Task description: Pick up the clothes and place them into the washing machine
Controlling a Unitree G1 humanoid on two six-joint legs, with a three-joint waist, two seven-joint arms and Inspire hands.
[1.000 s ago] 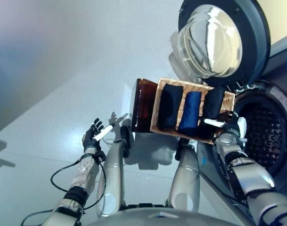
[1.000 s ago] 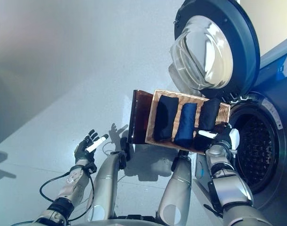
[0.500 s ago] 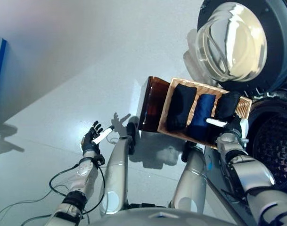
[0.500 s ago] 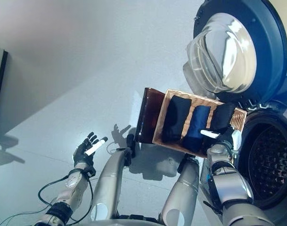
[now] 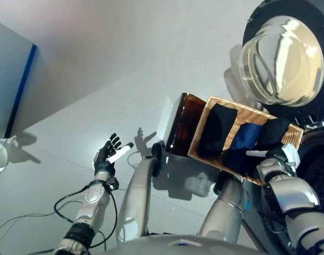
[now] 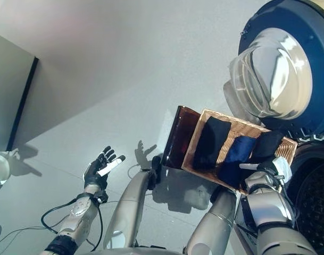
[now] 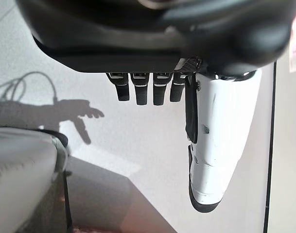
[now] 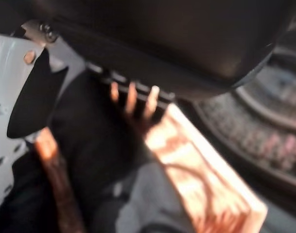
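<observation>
A wicker basket [image 5: 247, 108] stands on a dark brown box before the washing machine. It holds a black garment [image 5: 217, 130], a blue garment [image 5: 247, 139] and another black garment [image 5: 276, 130], folded side by side. My right hand [image 5: 279, 158] is at the basket's near right corner, open. Its white-covered thumb reaches over the right black garment [image 8: 89, 136], and its fingers [image 8: 133, 99] touch that cloth beside the basket rim [image 8: 201, 160]. My left hand [image 5: 106, 156] hovers open over the bare floor far to the left, holding nothing [image 7: 218, 136].
The washer's round glass door [image 5: 281, 53] stands open behind the basket, and the drum opening [image 5: 318, 164] lies just right of my right hand. The dark brown box [image 5: 179, 125] under the basket juts out at its left side. A grey panel with a blue edge [image 5: 13, 79] stands at far left.
The camera has swung left, so the whole scene has slid right and the blue-edged panel has come into view. The left hand is now farther from the basket, and the right hand has moved lower.
</observation>
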